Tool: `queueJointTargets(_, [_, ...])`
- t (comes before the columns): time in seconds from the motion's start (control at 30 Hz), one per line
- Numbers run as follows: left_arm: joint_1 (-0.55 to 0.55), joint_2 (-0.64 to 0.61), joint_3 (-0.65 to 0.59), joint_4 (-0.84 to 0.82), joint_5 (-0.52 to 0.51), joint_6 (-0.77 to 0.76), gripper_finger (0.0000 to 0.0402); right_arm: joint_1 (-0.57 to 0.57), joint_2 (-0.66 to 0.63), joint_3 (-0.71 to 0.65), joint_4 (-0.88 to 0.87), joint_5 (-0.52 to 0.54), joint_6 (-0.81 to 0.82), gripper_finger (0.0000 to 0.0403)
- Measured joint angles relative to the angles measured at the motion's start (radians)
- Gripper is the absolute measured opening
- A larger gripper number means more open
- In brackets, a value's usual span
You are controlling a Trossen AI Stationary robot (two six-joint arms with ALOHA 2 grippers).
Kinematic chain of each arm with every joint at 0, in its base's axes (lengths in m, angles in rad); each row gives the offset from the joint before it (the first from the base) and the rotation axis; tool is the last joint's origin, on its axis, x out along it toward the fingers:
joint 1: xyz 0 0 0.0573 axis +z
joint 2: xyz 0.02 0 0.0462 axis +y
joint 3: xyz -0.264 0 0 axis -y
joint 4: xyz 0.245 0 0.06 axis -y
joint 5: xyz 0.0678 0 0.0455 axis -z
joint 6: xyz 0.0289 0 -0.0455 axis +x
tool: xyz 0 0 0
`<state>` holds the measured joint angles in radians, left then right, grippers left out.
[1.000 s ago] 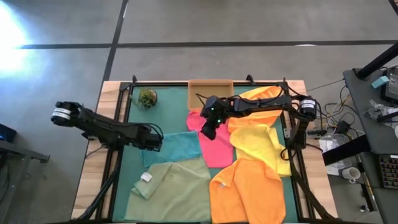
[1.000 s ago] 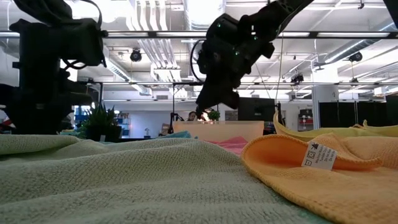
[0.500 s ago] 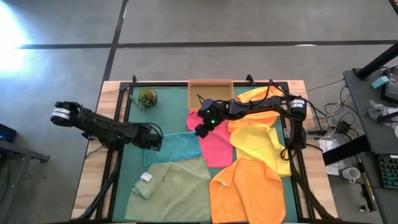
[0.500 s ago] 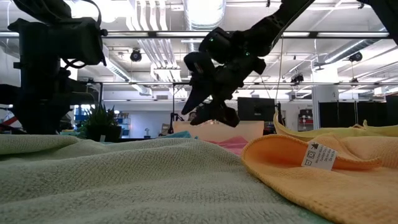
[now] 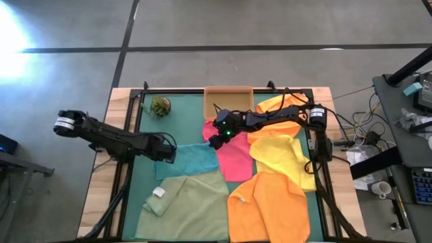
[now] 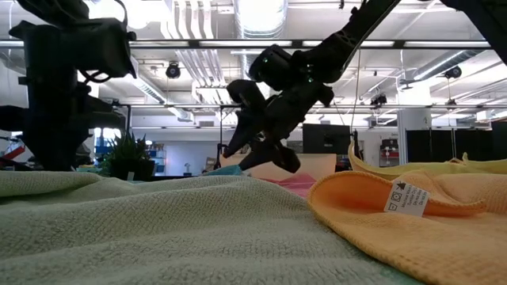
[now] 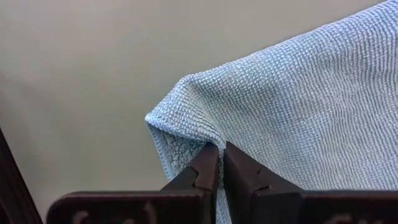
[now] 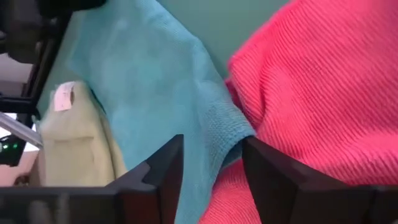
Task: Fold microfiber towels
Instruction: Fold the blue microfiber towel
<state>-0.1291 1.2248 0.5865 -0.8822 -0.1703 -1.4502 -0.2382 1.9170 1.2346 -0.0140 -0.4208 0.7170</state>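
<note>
Pinching the teal towel (image 5: 192, 159) at its 9 o'clock corner, my left hand (image 5: 167, 154) has its fingers clamped tight on a peak of looped blue-green pile. My right hand (image 5: 214, 140) hovers at the teal towel's 2 o'clock corner, where it meets the hot pink towel (image 5: 231, 154), fingers spread and holding nothing.

By my read we are barely started: no towel on the bench (image 5: 101, 202) looks folded. The teal one lies roughly flat left of the centre of the green mat (image 5: 182, 116). The pale sage towel (image 5: 189, 208) sprawls at 6 o'clock with a white tag showing, the big orange towel (image 5: 270, 208) rumples at 5 o'clock, the yellow towel (image 5: 282, 156) sits at 3 o'clock, and another orange one (image 5: 280, 102) bunches at 1 o'clock. All are soft, nubbly, roughly square cloths, overlapping at the edges.

Both teal corners need lifting together, I'd say, then five more towels wait.
</note>
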Motion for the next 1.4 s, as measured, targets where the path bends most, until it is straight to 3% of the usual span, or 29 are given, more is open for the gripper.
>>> queueJointTargets(0.3, [0.0,-0.042,0.003,-0.073,-0.015,0.0,0.0002,0.0,0.018,0.017,-0.003,-0.002,0.015,0.0133])
queueJointTargets(0.5, [0.0,-0.078,-0.002,-0.083,-0.027,-0.002,0.0002,0.0,0.017,0.051,-0.003,-0.006,-0.017,0.0061])
queueJointTargets(0.67, [0.0,-0.102,-0.002,-0.089,-0.052,-0.004,0.0002,0.0,0.017,0.051,-0.018,-0.005,-0.021,0.003])
queueJointTargets(1.07, [0.0,-0.132,0.005,-0.135,-0.074,-0.011,0.0002,-0.002,-0.015,0.071,-0.024,0.002,-0.019,0.0027])
queueJointTargets(1.4, [0.007,-0.232,0.005,-0.162,-0.124,-0.046,0.0001,-0.011,-0.025,0.071,-0.044,0.002,-0.018,0.0027])
